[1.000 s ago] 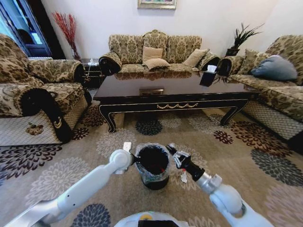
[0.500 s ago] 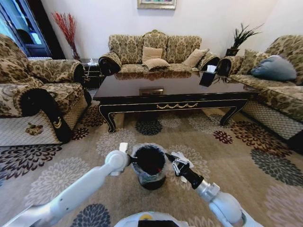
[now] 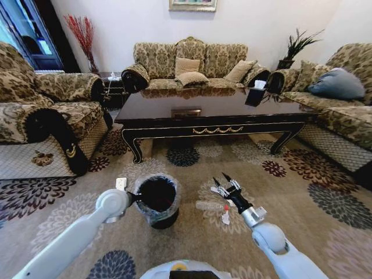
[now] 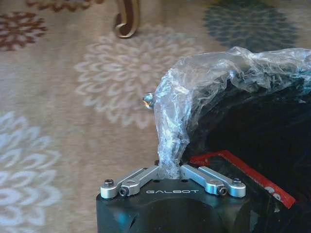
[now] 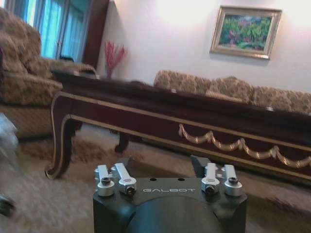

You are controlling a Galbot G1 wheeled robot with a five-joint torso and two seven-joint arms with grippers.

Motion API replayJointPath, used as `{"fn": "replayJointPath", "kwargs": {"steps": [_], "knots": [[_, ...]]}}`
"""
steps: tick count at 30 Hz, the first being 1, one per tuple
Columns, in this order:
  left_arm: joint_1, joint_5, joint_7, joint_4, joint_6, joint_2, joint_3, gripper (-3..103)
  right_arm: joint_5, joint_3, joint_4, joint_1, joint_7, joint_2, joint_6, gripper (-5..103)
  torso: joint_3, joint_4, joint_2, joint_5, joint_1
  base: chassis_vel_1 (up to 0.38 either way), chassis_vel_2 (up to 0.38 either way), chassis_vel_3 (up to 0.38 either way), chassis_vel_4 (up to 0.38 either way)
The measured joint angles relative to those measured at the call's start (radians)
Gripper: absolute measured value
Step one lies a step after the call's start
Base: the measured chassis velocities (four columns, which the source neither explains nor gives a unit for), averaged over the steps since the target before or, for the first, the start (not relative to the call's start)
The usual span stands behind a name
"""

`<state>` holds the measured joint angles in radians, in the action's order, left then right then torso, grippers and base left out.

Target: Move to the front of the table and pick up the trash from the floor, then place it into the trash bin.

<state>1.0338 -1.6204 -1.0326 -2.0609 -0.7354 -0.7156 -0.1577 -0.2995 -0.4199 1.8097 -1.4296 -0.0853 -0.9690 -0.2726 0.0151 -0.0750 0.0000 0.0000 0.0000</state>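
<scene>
head view: the robot faces the long side of the table (image 3: 212, 113), so the drive looks done. the bin (image 3: 157, 200) stands on the carpet (image 3: 302, 192) in front of the left arm, and the left gripper (image 3: 135, 197) is at its near-left rim. the right gripper (image 3: 222, 178) hangs low over the carpet with its jaws spread in a v and nothing between them. the trash lies just beside and below it: one clear bottle (image 3: 210, 206), with its long axis running left to right and the red cap toward the right arm, plus three white scraps i can count, one (image 3: 215, 190) touching distance from the tips, one (image 3: 225, 218) beside the cap and one just below it. the bottle sits between the bin and the right arm, a little back toward the robot from the jaw tips, so the right arm is clearly the nearer one. i judge the jaws would need to come back and down and close across the bottle's short side.

left wrist view: the left jaws are pinched tight on the bag (image 4: 194, 92) folded over the bin's rim, with a red-edged thing (image 4: 243, 174) lying inside the black bin. one gold table foot (image 4: 126, 19) shows beyond.

right wrist view: the right jaws stand wide and empty, pointing at the table apron (image 5: 228, 141), not down at the floor.
</scene>
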Motion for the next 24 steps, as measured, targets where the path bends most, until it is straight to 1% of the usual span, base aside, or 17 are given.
{"fn": "replayJointPath", "kwargs": {"steps": [1, 2, 3, 4, 5, 6, 7, 8, 9, 13, 15, 16, 18, 20, 24], "knots": [[0.018, 0.006, 0.007, 0.007, 0.000, 0.004, -0.027, 0, 0.012, 0.002, -0.026, 0.007, -0.007, -0.007, 0.000, 73, 0.000, -0.0001, 0.000, -0.0005, 0.000, 0.000, 0.000, 0.000, 0.000], [0.018, 0.006, 0.007, 0.007, 0.000, 0.004, -0.027, 0, 0.012, 0.002, -0.026, 0.007, -0.007, -0.007, 0.000, 73, 0.000, -0.0001, 0.000, -0.0005, 0.000, 0.000, 0.000, 0.000, 0.000], [0.038, 0.011, 0.015, 0.012, 0.000, 0.007, -0.056, 0, 0.020, 0.005, -0.049, 0.014, -0.012, -0.014, -0.001, 78, 0.000, -0.0002, 0.000, -0.0004, 0.000, 0.000, 0.000, 0.000, 0.000], [0.045, 0.012, 0.017, 0.013, 0.000, 0.008, -0.066, 0, 0.022, 0.007, -0.058, 0.017, -0.013, -0.017, -0.001, 78, 0.000, -0.0001, 0.000, -0.0004, 0.000, 0.000, 0.000, 0.000, 0.000], [0.083, 0.017, 0.027, 0.017, 0.000, 0.008, -0.124, 0, 0.030, 0.013, -0.097, 0.027, -0.015, -0.031, -0.002, 89, 0.000, 0.0001, 0.000, 0.0000, 0.000, 0.000, 0.000, 0.000, 0.000], [0.114, 0.019, 0.036, 0.018, 0.000, 0.006, -0.170, 0, 0.038, 0.016, -0.128, 0.033, -0.016, -0.040, -0.006, 94, 0.000, 0.0003, 0.000, 0.0000, 0.000, 0.000, 0.000, 0.000, 0.000], [0.114, 0.019, 0.036, 0.018, 0.000, 0.006, -0.170, 0, 0.038, 0.016, -0.128, 0.033, -0.016, -0.040, -0.006, 94, 0.000, 0.0003, 0.000, 0.0000, 0.000, 0.000, 0.000, 0.000, 0.000], [0.145, 0.020, 0.043, 0.016, 0.000, 0.001, -0.210, 0, 0.044, 0.018, -0.151, 0.038, -0.016, -0.046, -0.011, 97, 0.000, 0.0001, 0.000, 0.0001, 0.000, 0.000, 0.000, 0.000, 0.000], [0.174, 0.021, 0.050, 0.012, 0.000, -0.003, -0.242, 0, 0.046, 0.020, -0.171, 0.042, -0.016, -0.052, -0.016, 99, 0.000, 0.0003, 0.000, 0.0000, 0.000, 0.000, 0.000, 0.000, 0.000], [0.243, 0.032, 0.070, -0.004, 0.000, -0.014, -0.303, 0, 0.047, 0.021, -0.205, 0.049, -0.015, -0.059, -0.023, 100, 0.000, -0.0001, 0.000, -0.0002, 0.000, 0.000, 0.000, 0.000, 0.000], [0.323, 0.038, 0.090, -0.030, 0.000, -0.023, -0.374, 0, 0.046, 0.021, -0.227, 0.054, -0.016, -0.063, -0.030, 100, 0.000, -0.0002, 0.000, -0.0001, 0.000, 0.010, 0.027, -0.028, -0.023], [0.323, 0.038, 0.090, -0.030, 0.000, -0.023, -0.374, 0, 0.046, 0.021, -0.227, 0.054, -0.016, -0.063, -0.030, 100, 0.000, -0.0002, 0.000, -0.0001, 0.000, 0.021, 0.055, -0.056, -0.046], [0.391, 0.043, 0.104, -0.054, 0.000, -0.028, -0.444, 0, 0.046, 0.021, -0.242, 0.058, -0.017, -0.066, -0.033, 100, 0.000, 0.0000, 0.000, -0.0002, 0.000, 0.102, 0.082, -0.082, -0.102], [0.404, 0.043, 0.108, -0.059, 0.000, -0.029, -0.463, 0, 0.047, 0.022, -0.244, 0.059, -0.018, -0.067, -0.033, 100, 0.000, 0.0001, 0.000, -0.0002, 0.000, 0.123, 0.108, -0.150, -0.129], [0.482, 0.051, 0.141, -0.071, 0.000, -0.036, -0.602, 0, 0.056, 0.025, -0.254, 0.063, -0.021, -0.076, -0.033, 100, 0.000, 0.0000, 0.000, 0.0000, 0.000, 0.202, 0.193, -0.195, -0.193]]}}
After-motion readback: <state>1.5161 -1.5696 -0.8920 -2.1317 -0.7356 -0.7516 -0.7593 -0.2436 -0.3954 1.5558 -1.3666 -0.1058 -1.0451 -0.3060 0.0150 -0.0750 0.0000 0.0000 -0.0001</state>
